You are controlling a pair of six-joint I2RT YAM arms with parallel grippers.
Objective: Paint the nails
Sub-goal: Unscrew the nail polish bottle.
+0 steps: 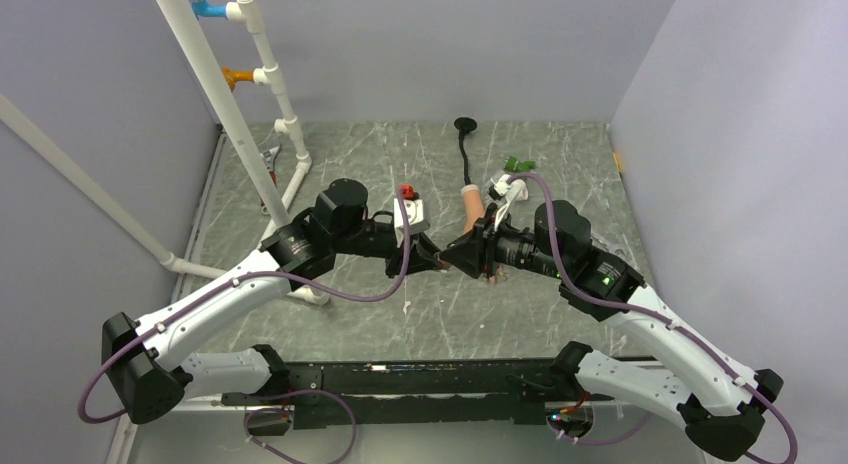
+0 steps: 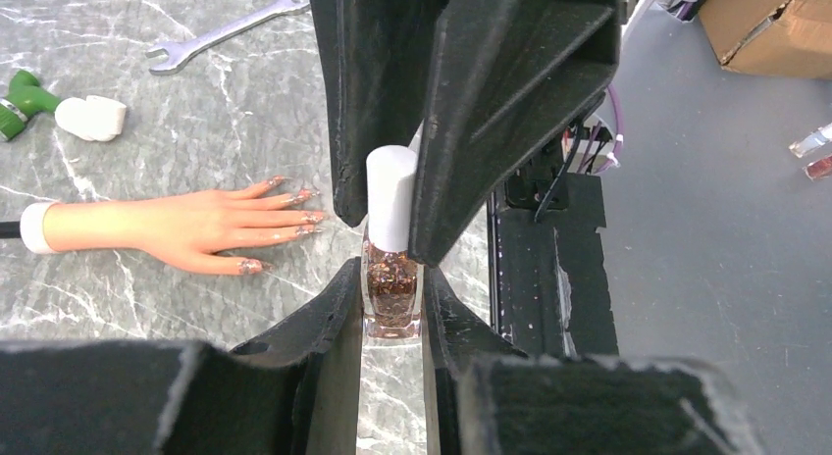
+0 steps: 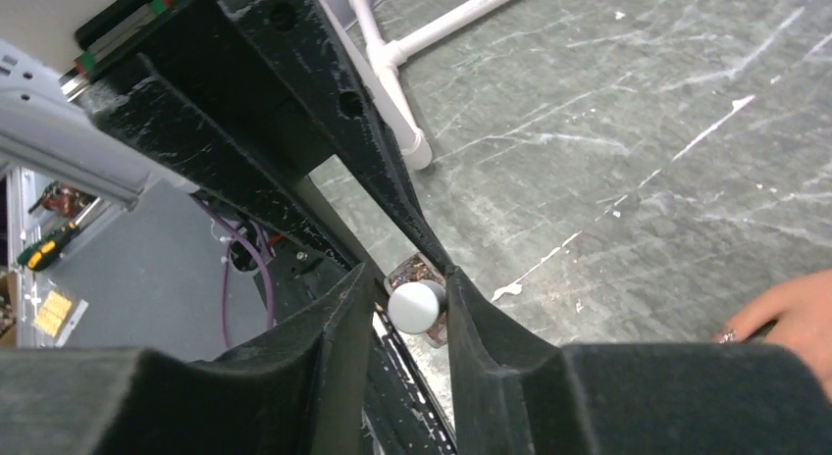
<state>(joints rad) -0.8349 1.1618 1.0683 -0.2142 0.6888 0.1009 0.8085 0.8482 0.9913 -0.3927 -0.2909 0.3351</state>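
Nails (image 2: 310,217) of mannequin hand (image 2: 186,225) lay on bench (image 2: 196,92), left hand (image 2: 392,274) clenched glitter polish bottle (image 2: 392,303) nearby, right hand (image 3: 410,278) straddled its white cap (image 3: 417,306), clamped or loose could not be told.

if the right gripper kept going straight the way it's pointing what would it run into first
The white cap of the polish bottle, which sits between the fingertips of the right gripper. Pushing on would likely drive it into the left gripper holding that bottle.
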